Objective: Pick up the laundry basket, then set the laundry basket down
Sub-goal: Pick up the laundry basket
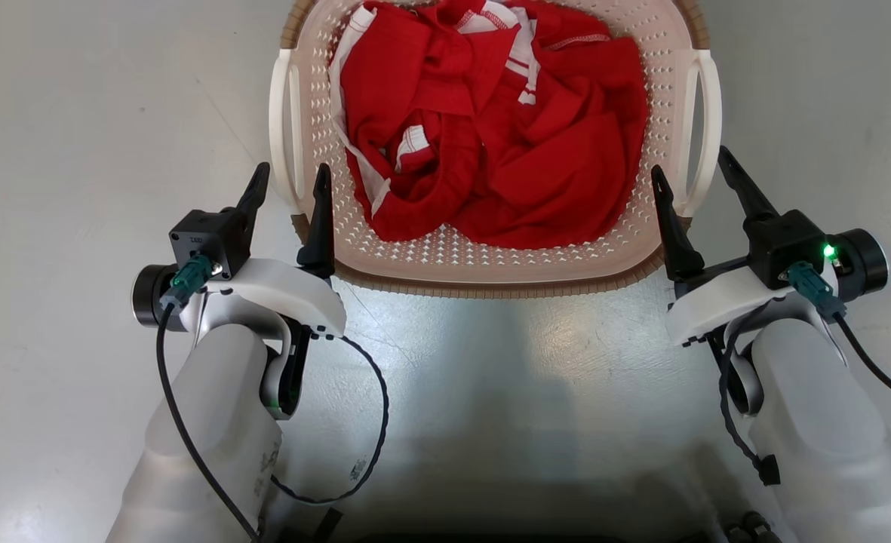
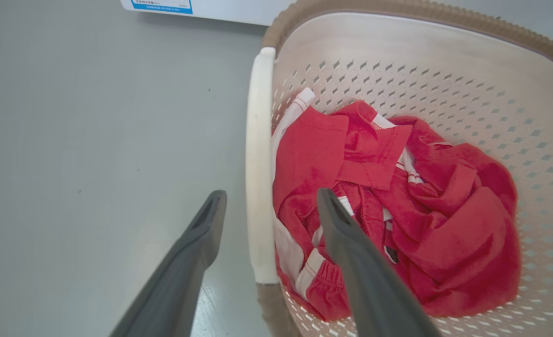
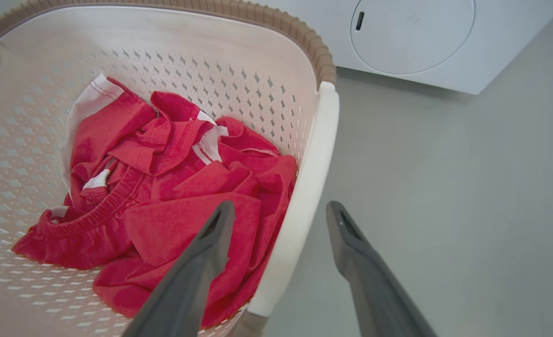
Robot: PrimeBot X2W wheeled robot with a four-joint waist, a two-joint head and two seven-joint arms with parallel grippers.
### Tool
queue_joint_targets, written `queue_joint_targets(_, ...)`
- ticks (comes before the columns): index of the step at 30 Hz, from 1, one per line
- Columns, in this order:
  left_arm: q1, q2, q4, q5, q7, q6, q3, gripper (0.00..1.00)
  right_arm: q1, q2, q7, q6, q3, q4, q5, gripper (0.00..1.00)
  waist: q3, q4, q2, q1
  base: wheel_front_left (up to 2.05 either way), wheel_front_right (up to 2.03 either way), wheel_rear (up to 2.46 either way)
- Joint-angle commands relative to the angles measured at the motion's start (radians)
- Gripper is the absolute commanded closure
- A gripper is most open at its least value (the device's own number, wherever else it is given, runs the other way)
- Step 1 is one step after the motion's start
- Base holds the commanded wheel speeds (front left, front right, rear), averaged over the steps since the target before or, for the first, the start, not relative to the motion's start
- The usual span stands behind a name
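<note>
The cream perforated laundry basket (image 1: pixel 490 260) with a brown rim sits on the floor ahead, holding crumpled red clothes (image 1: pixel 490 128). My left gripper (image 1: pixel 291 181) is open, its fingers straddling the near end of the basket's white left handle (image 1: pixel 283 128), one finger outside and one over the basket. In the left wrist view that handle (image 2: pixel 257 168) runs between the fingers of the left gripper (image 2: pixel 269 201). My right gripper (image 1: pixel 692 170) is open around the right handle (image 1: pixel 705 128) in the same way. The right wrist view shows this handle (image 3: pixel 304 196) inside the open right gripper (image 3: pixel 281 213).
A white washing machine (image 3: pixel 416 42) with a round door stands beyond the basket, its base edge (image 2: pixel 201 9) visible in the left wrist view. Grey floor (image 1: pixel 98 151) spreads on both sides of the basket.
</note>
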Motion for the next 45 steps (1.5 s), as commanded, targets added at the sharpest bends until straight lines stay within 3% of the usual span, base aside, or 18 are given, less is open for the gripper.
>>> queue_joint_targets(1, 0.012, 0.025, -0.002, -0.011, -0.005, -0.002, 0.019, 0.0, 0.033, 0.012, -0.013, 0.003, 0.023, -0.009, 0.01, 0.0, 0.005, 0.0, 0.0, 0.0, 0.0, 0.0, 0.0)
queue_joint_targets(18, -0.021, 0.025, 0.065, -0.02, -0.005, -0.024, -0.001, 0.0, 0.033, 0.012, -0.013, 0.003, 0.063, -0.002, 0.061, 0.0, 0.044, -0.01, 0.0, 0.0, 0.0, 0.0, 0.0)
queue_joint_targets(45, -0.026, 0.025, 0.059, -0.023, -0.005, -0.022, -0.008, 0.0, 0.037, 0.012, -0.013, 0.003, 0.064, 0.005, 0.077, 0.0, 0.054, -0.005, 0.0, 0.0, 0.0, 0.0, 0.0)
